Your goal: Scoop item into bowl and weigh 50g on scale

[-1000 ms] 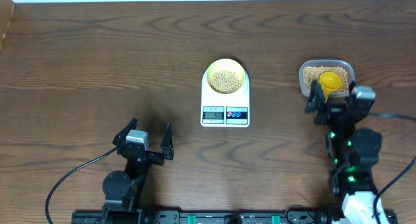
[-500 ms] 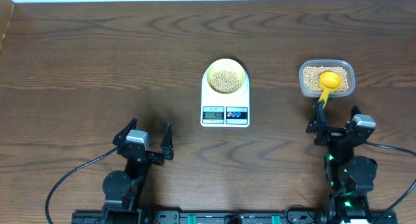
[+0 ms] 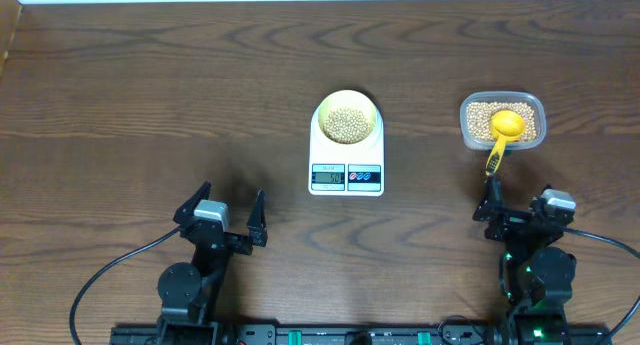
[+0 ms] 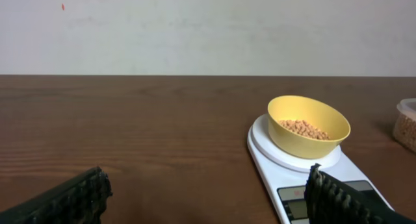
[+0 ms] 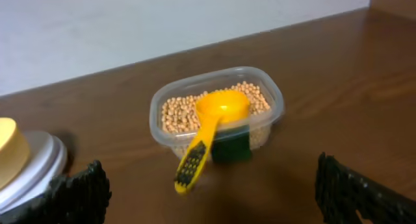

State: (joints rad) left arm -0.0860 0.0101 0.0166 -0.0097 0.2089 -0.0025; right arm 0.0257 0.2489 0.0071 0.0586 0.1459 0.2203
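many small round tan beans likely roll loose and light; the stiff yellow plastic scoop should suit a mid-handle grip. left gripper and right gripper: jaws apart, empty.

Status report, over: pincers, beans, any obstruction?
Left pincer open, empty; right pincer open, empty. Beans in bowl on scale. Yellow scoop rests in tub. No obstruction seen.

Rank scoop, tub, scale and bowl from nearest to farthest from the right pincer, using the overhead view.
1. Yellow scoop, its handle pointing toward the right pincer.
2. Clear tub, just behind, holding the scoop's head.
3. Scale, off to the left.
4. Bowl, on the scale's far end.
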